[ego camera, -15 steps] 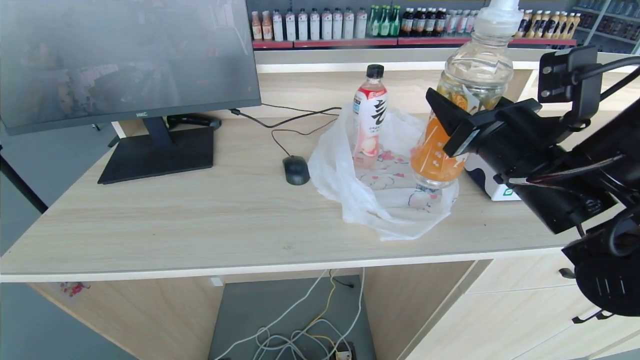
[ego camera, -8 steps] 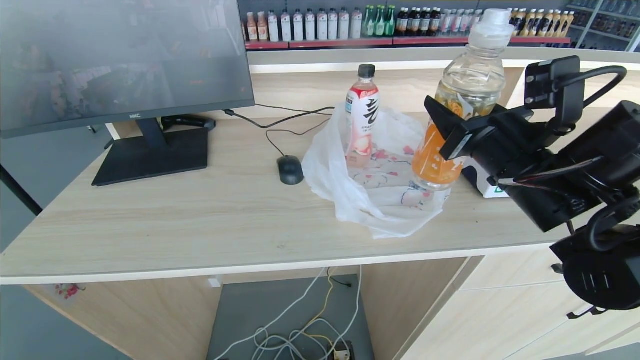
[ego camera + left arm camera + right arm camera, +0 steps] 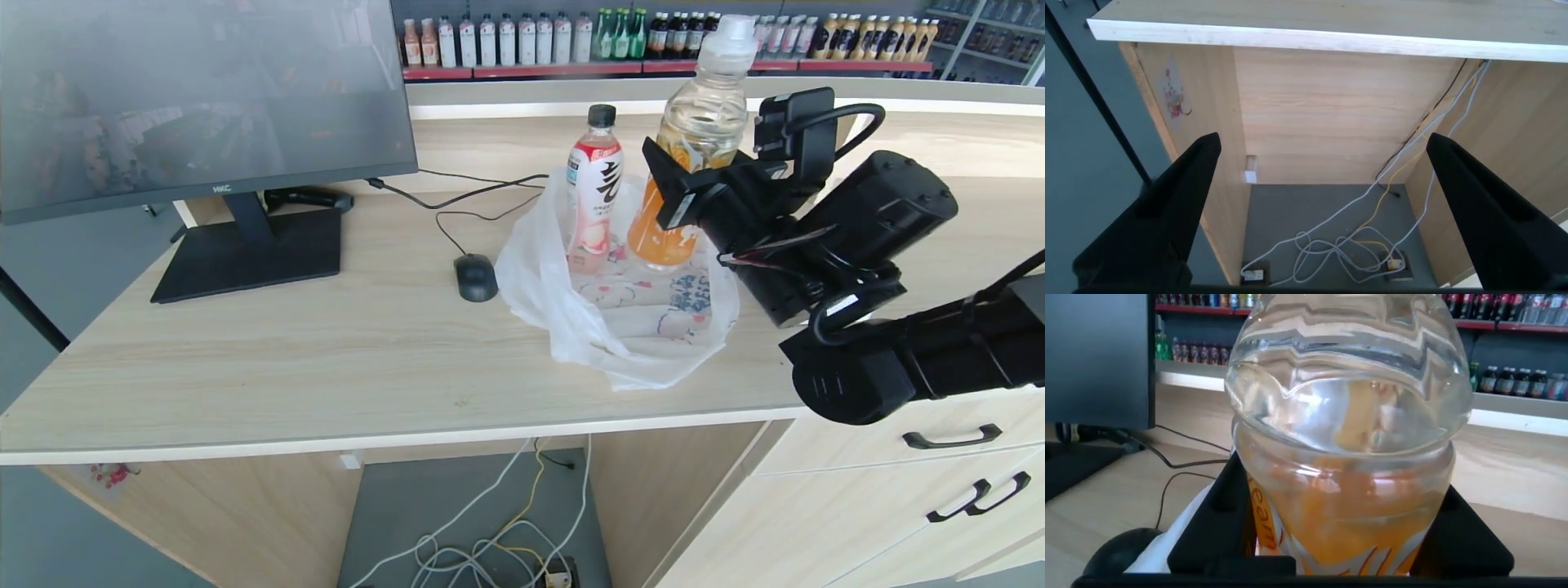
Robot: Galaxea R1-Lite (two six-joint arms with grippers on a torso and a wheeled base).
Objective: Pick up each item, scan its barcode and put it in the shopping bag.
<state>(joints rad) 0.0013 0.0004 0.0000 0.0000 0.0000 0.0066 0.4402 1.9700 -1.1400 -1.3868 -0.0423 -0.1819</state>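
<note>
- Left gripper [image 3: 1323, 145]: sits in front of the desk [image 3: 326, 359] at about table-top height, facing the cables under it. The fingers are spread wide and hold nothing. Judged idle for the current step.
- Shopping bag [image 3: 637, 335]: white plastic, lying open toward the right end of the desk, between the front and rear edges.
- Right gripper [image 3: 679, 200]: the fingers are closed around the lower body of the orange drink bottle [image 3: 695, 139], which is upright over the rear part of the bag opening. Whether its base touches the bag floor cannot be told.
- Pink-labelled bottle [image 3: 594, 192]: stands upright inside the bag, just beside the held bottle on its left. Judged as already bagged.
- Progress, as a judgement: one item is in the bag and the second is at the deposit stage. What remains for it is to lower it, release it and withdraw the arm. Whether its barcode has been scanned cannot be determined.
- Dark handheld device [image 3: 314, 197]: lies near the rear edge, behind the monitor stand [image 3: 245, 249]. It may be the scanner, but this cannot be confirmed.
</note>
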